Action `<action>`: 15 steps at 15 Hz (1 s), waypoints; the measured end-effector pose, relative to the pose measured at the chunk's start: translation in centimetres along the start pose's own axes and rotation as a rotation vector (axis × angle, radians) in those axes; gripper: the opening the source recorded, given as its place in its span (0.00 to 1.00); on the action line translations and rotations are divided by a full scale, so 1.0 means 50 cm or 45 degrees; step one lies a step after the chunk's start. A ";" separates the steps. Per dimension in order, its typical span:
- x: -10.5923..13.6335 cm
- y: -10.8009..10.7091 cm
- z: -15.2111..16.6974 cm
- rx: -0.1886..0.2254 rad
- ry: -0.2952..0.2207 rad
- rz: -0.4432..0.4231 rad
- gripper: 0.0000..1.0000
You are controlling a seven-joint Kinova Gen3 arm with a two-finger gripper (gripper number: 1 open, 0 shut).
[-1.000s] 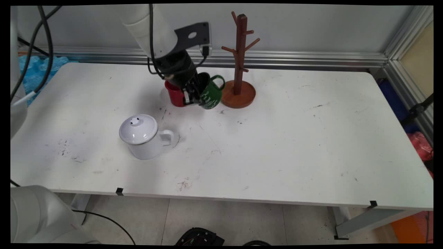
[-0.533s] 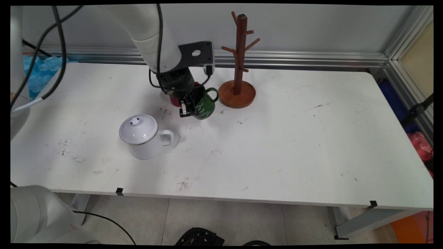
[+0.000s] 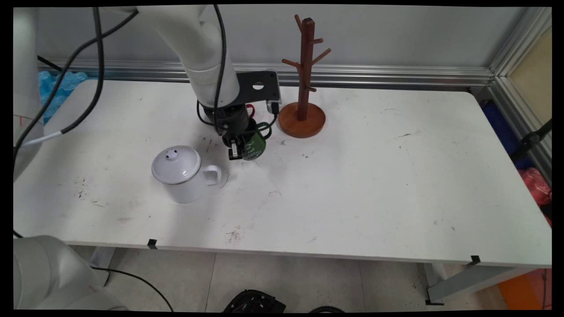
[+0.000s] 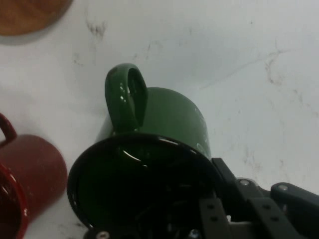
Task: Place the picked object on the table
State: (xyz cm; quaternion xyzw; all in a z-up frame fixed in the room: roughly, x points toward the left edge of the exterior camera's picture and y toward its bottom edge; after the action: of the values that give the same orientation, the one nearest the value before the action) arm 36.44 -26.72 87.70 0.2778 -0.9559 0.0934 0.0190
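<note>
Right now we see the green mug [image 3: 254, 147] clamped in the gripper [image 3: 240, 149], one finger inside its rim and the other against its outer wall. It hangs tilted, mouth toward the hand camera and handle [image 4: 126, 97] uppermost in the hand view, over the white table [image 3: 352, 176]; we cannot tell whether its base touches the surface. A red mug [image 4: 27, 177] stands just beside it on the table, largely hidden behind the arm in the main view. Close by on the far right is the round base of the brown wooden mug tree [image 3: 304, 83], whose pegs are bare. Nearer the front edge, to the left of the gripper, sits a white enamel pot [image 3: 183, 174] with its lid on and its handle turned toward the green mug.
</note>
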 end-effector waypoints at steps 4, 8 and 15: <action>0.018 0.012 0.009 0.006 -0.056 -0.028 0.00; 0.042 0.023 0.022 0.006 -0.107 -0.063 0.00; 0.076 0.030 0.059 -0.012 -0.181 -0.124 0.00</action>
State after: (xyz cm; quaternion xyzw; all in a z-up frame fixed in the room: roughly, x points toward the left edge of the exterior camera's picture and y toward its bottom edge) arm 32.48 -28.01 84.89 0.3296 -0.9407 0.0679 -0.0430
